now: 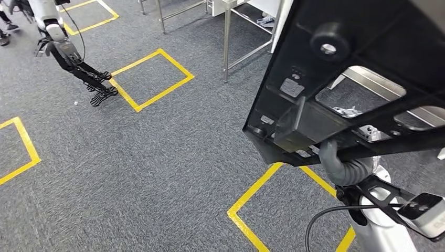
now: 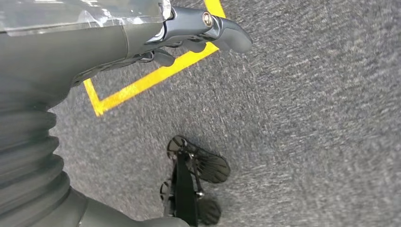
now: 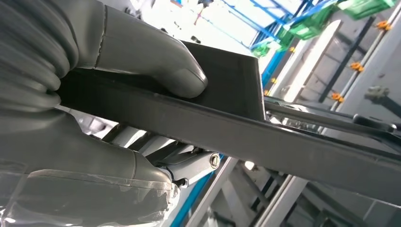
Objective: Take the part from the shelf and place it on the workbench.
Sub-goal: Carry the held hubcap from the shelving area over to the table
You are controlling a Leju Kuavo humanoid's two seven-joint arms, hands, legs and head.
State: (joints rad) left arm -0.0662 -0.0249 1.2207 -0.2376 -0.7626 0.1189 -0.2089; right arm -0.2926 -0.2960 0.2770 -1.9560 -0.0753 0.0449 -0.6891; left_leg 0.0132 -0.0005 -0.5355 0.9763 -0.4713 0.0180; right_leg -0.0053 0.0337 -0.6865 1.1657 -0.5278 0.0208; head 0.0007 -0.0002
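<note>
A large black plastic part, a flat frame with cut-outs and a round boss, hangs tilted at the right of the head view. My right hand grips its lower edge from beneath, the grey ribbed wrist showing below it. In the right wrist view the thick grey thumb presses on one face of the part's dark edge and the fingers clamp the other face. My left hand hangs over the grey carpet with nothing in it, its fingers stretched out.
Grey carpet is marked with yellow tape squares. A metal table's legs stand at the back. Another robot stands at the far left. A pale metal surface shows through the part's opening.
</note>
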